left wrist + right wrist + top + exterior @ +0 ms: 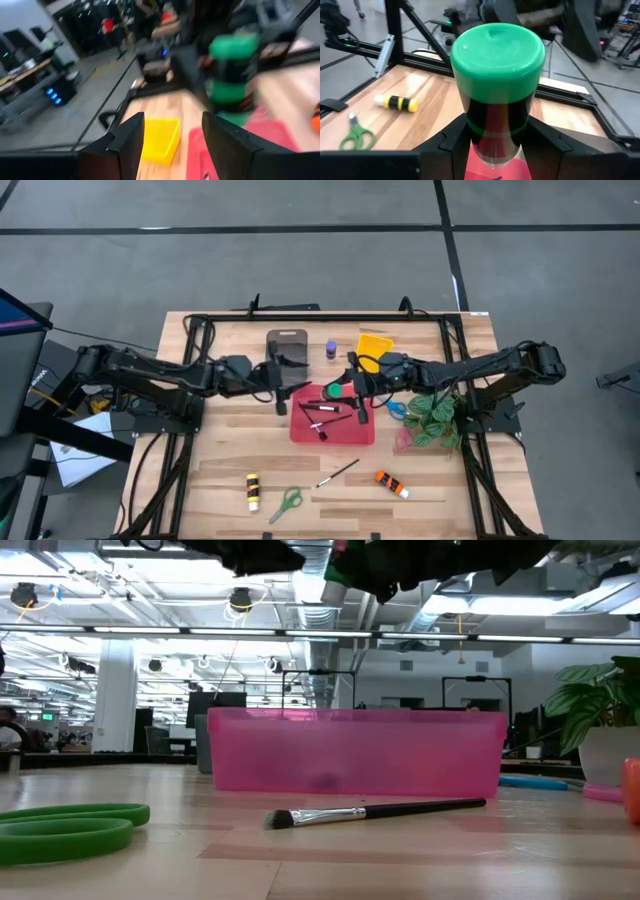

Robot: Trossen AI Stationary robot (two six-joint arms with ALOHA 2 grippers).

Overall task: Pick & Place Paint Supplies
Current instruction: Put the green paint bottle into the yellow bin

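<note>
Right gripper (492, 142) is clamped on a green-capped paint bottle (496, 75) and holds it over the red tray (332, 420), near its back edge. Left gripper (172, 137) hangs just beside the tray's left back corner, with its fingers apart and nothing between them. On the bare table in front of the tray lie a yellow paint tube (253, 491), green scissors (286, 503), a dark paintbrush (338, 473) and an orange tube (391, 483).
</note>
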